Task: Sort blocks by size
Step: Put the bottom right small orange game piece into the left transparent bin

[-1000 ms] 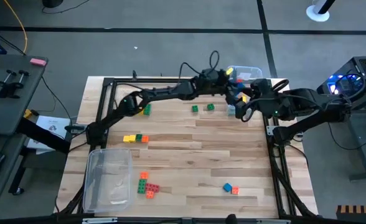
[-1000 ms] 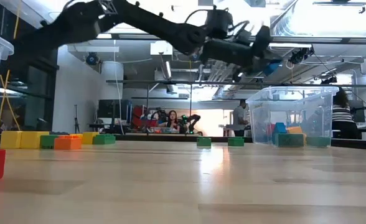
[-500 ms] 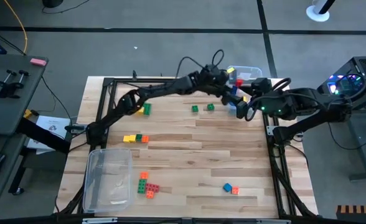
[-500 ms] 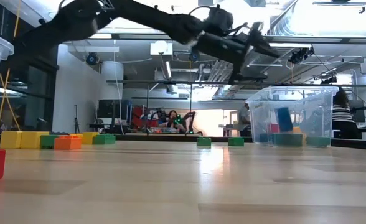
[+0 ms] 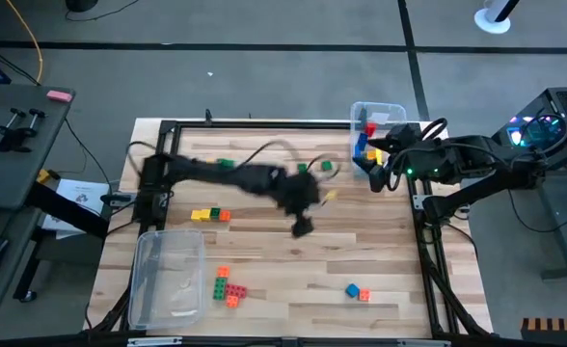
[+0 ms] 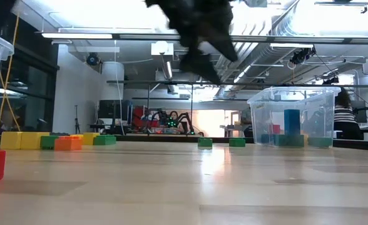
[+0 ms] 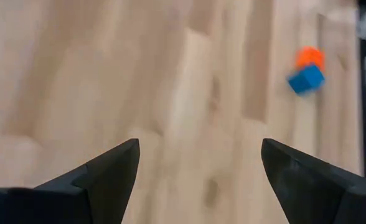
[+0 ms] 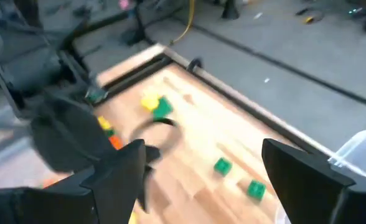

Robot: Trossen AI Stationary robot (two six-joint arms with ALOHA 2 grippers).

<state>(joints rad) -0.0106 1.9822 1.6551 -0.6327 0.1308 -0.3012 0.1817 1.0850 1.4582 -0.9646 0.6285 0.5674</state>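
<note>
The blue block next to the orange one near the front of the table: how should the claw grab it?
Probably from straight above. The blue block lies flat on the bare wood with an orange block touching one side, so pinch the two free sides that do not face the orange one. The left claw is open, empty and already pointed toward it.

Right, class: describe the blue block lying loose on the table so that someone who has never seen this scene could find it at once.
Start at the wooden table and go to its near edge, on the right arm's side, far from both clear bins. There a blue block lies touching an orange block. It is the only blue block out on the bare wood; the other blue ones sit inside the far bin.
</note>
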